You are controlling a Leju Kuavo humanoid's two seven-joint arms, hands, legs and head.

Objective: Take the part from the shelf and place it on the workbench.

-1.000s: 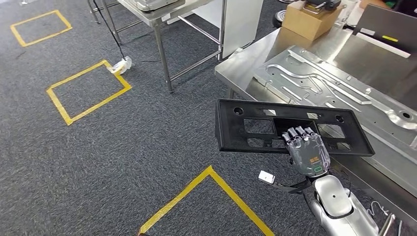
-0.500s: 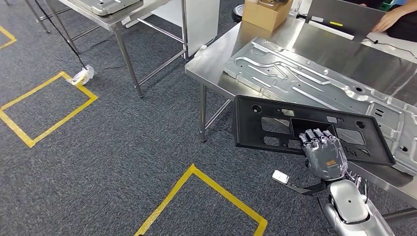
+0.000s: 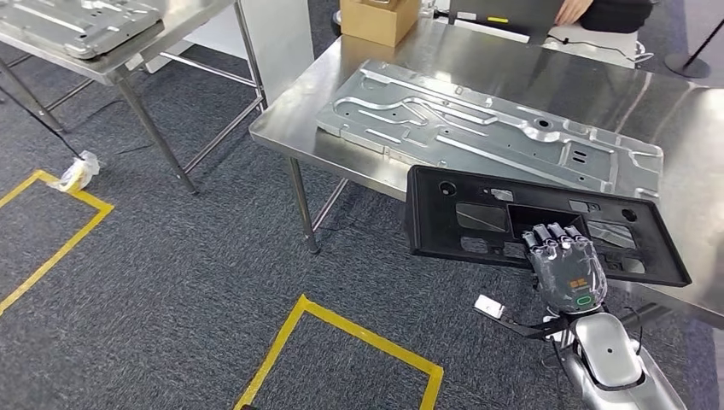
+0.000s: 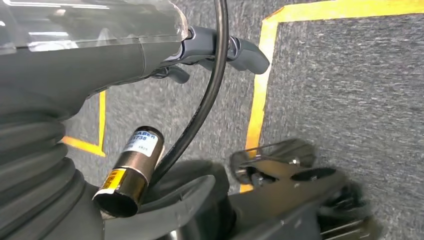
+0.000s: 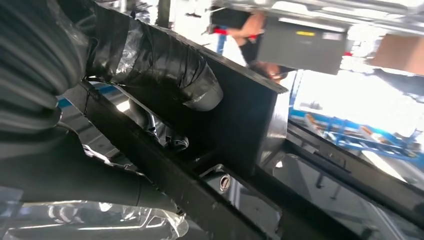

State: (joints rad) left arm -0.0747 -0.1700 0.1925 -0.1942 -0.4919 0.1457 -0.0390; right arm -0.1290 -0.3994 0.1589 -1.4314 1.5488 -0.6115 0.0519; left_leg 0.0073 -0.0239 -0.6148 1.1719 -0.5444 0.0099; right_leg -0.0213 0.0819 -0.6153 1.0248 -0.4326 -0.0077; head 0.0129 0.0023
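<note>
Floor: dark grey speckled carpet (image 3: 188, 273) marked with yellow tape outlines (image 3: 359, 335), spreading below and beside the workbench.
Workbench: brushed stainless-steel table (image 3: 683, 128) with a flat reflective top on slim steel legs.
Pressed panel: long silvery sheet-metal stamping (image 3: 478, 128) with raised ribs and curved channels, lying flat on the workbench top.
Part: flat rectangular black plastic frame (image 3: 444, 224) with matte finish, rectangular cut-outs and round holes near its corners; it was held up at the workbench's near edge, partly overlapping that edge and the pressed panel in the head view.
Right hand: glossy grey, plastic-wrapped hand (image 3: 563, 265) on a silver arm, gripping the part, its fingers (image 3: 546, 235) hooked over the rim of the central cut-out; the right wrist view showed the taped thumb (image 5: 165, 65) against the black frame.
Left hand: grey ribbed cover and fingers (image 4: 220, 47) hung over the carpet, well away from the workbench; they seemed loosely extended with nothing between them, though the view was partial.
Cardboard box: brown box (image 3: 380, 19) at the workbench's far corner.
</note>
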